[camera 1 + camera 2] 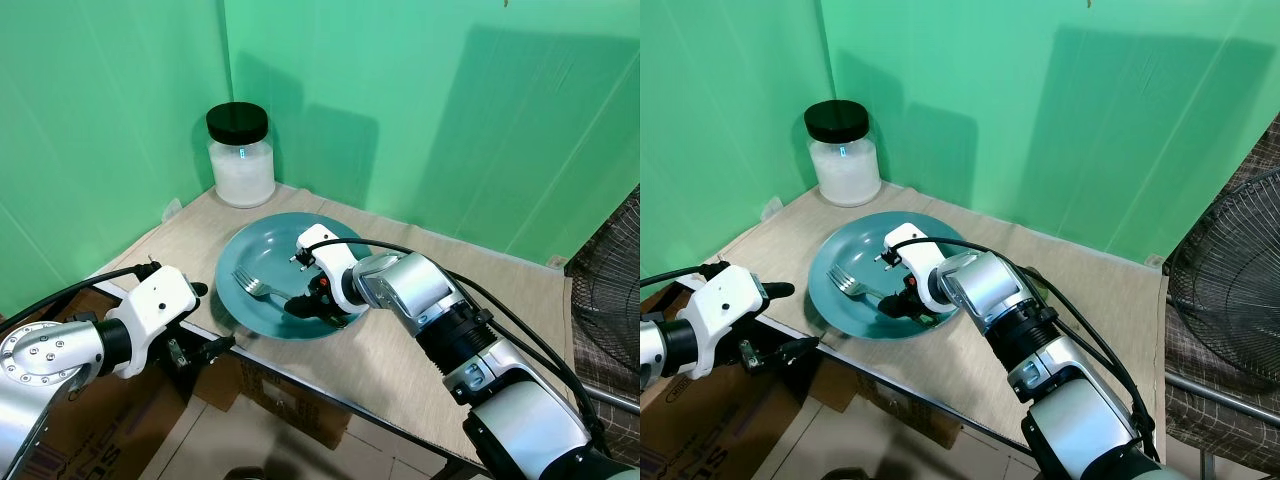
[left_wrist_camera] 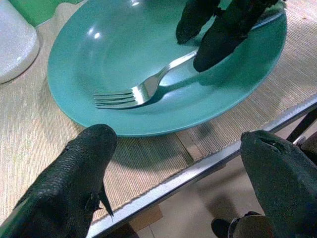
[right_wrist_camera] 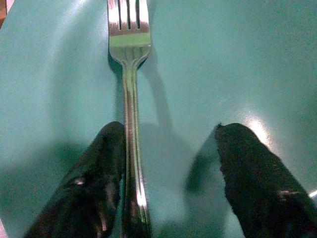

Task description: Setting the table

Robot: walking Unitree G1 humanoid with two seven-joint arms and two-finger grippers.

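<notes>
Right gripper [image 3: 168, 183] spread wide over the fork [image 3: 130, 104] on teal plate [image 1: 240, 262]; thin, stiff, slippery metal, best pinched mid-handle.

Left gripper [image 2: 178, 173] open too.

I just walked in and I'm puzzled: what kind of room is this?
Probably a test or filming corner, not a lived-in dining room: plain green backdrop walls, a small mat-covered table holding a round teal plate with a silver metal fork, and cardboard boxes underneath.
</notes>
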